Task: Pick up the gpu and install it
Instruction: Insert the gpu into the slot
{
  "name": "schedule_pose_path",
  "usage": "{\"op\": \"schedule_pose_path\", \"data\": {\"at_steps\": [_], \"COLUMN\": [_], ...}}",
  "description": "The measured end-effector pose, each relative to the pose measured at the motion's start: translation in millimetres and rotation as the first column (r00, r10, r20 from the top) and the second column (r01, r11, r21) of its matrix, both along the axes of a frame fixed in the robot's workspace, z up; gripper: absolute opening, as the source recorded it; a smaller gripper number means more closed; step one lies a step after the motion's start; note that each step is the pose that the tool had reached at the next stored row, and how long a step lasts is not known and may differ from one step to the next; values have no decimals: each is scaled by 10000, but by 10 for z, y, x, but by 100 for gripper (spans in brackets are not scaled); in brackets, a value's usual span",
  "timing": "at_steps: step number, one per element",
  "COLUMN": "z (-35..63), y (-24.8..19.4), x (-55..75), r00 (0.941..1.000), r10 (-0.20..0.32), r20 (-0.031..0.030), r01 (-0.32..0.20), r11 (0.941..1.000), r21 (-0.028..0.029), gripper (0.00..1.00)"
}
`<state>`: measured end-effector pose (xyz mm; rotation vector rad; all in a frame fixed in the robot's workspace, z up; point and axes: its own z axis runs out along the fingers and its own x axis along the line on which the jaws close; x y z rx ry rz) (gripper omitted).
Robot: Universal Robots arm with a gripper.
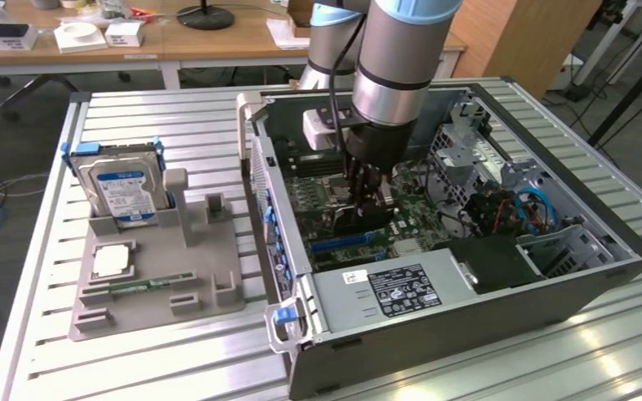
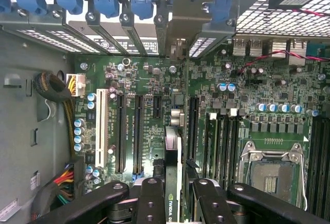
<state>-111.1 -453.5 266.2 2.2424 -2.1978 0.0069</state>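
1. Your gripper is clamped on the gpu, held edge-on over the motherboard inside the open computer case.
2. The case sits on a slatted metal table; wooden desks line the room behind.

Arm reaching down into the open computer case.
Its gripper hangs over the green motherboard, clasping the gpu, a dark upright card. On the exterior view's left, a grey tray carries a blue-labelled hard drive at its far end and a silver CPU chip nearer.
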Motion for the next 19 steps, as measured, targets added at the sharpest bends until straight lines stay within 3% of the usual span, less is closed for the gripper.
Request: {"op": "schedule_pose_path", "data": {"at_steps": [15, 19], "z": [-6, -10], "y": [3, 5], "x": [-1, -2], "r00": [10000, 9999], "r10": [57, 83], "r20": [46, 122], "r01": [-57, -83], "r11": [10000, 10000], "r21": [0, 0], "gripper": [26, 26]}}
